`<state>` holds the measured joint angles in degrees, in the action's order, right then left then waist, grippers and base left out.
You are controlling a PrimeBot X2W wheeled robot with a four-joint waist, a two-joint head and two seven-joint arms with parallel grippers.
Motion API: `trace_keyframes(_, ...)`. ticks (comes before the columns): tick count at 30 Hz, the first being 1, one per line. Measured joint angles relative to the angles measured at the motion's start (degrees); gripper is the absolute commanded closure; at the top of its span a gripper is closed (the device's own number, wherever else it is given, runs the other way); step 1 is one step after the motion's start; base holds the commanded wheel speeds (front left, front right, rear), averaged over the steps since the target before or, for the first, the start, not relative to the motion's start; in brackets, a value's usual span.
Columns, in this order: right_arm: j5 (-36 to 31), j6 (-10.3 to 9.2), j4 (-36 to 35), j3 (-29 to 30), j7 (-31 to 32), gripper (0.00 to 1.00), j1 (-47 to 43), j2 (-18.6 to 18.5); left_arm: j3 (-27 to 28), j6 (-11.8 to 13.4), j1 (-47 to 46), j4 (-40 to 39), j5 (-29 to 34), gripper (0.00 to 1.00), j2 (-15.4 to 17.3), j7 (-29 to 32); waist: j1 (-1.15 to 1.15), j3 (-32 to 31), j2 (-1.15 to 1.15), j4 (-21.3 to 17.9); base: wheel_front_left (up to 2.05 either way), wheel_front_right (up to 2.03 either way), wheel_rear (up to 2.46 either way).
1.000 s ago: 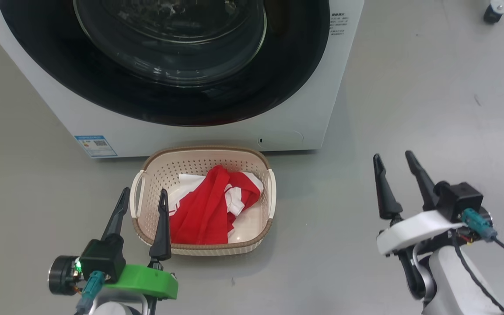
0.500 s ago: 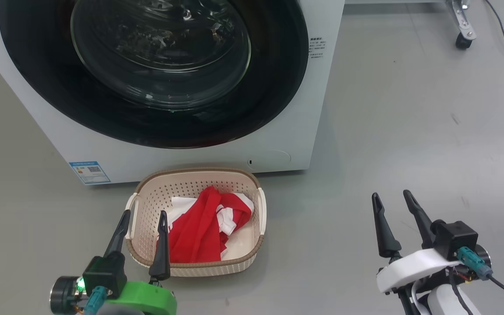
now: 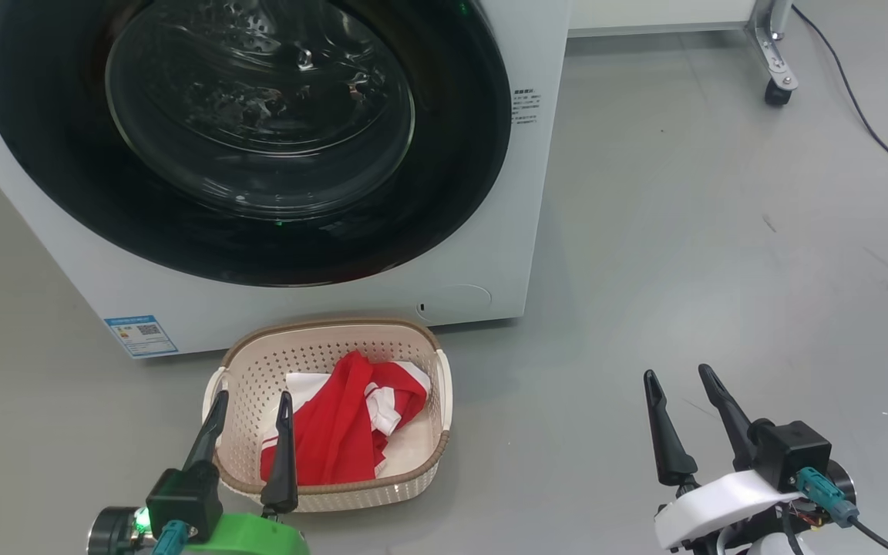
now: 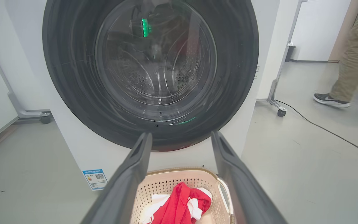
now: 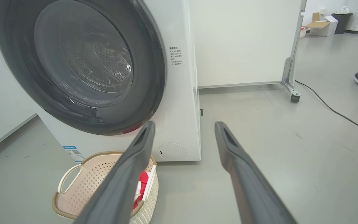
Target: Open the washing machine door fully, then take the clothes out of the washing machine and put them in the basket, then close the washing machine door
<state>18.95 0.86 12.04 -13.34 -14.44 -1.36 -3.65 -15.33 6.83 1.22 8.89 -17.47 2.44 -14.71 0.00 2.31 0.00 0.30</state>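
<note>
The washing machine door (image 3: 243,139) is lying flush, seemingly shut, ahead of and above both arms. Beneath it the clothes (image 3: 336,432) are resting in the basket (image 3: 328,327), just beyond the spread, empty left gripper (image 3: 253,396); the right gripper (image 3: 676,373), also spread, is hovering well apart.

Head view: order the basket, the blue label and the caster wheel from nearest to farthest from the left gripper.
1. Basket, right by the fingers.
2. Blue label, left, low on the washer front.
3. Caster wheel, far right, past the washer.
</note>
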Motion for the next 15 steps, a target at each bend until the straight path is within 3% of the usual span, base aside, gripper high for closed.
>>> trace_keyframes(15, -0.5, -0.45, -2.3, 0.0, 0.0, 0.00, -1.6, 0.2, -0.8, 0.0, 0.0, 0.0, -0.2, 0.00, 0.0, 0.5, 0.00, 0.0, 0.00, -1.2, 0.00, 0.00, 0.00)
